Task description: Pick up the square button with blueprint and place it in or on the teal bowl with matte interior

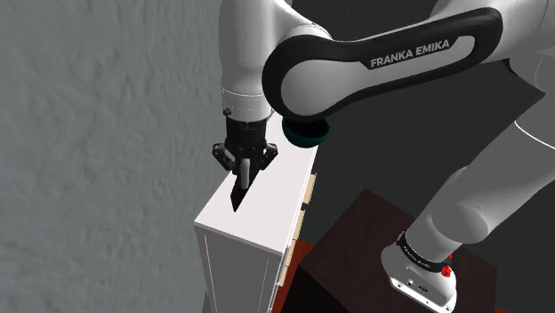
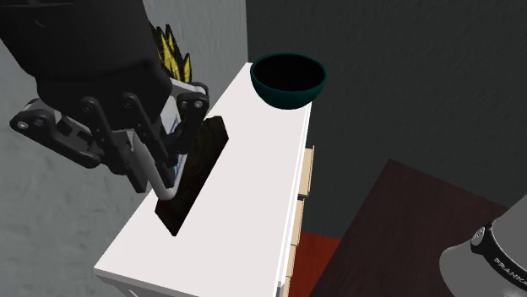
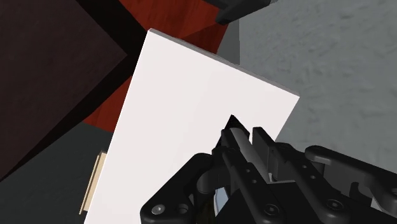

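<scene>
Jaws closed on the square button hang over white cabinet [image 2: 253,186] bearing a teal bowl [image 2: 289,97].

teal bowl [image 2: 290,98] | dark inside, upright | on white cabinet top [image 2: 245,194], at its end

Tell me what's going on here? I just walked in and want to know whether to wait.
The white Franka arm has its black gripper pointing down, close over the top of a white cabinet. The teal bowl stands at one end of that top, apart from the gripper. The gripper holds the button. Nothing visibly lies in the bowl.
</scene>
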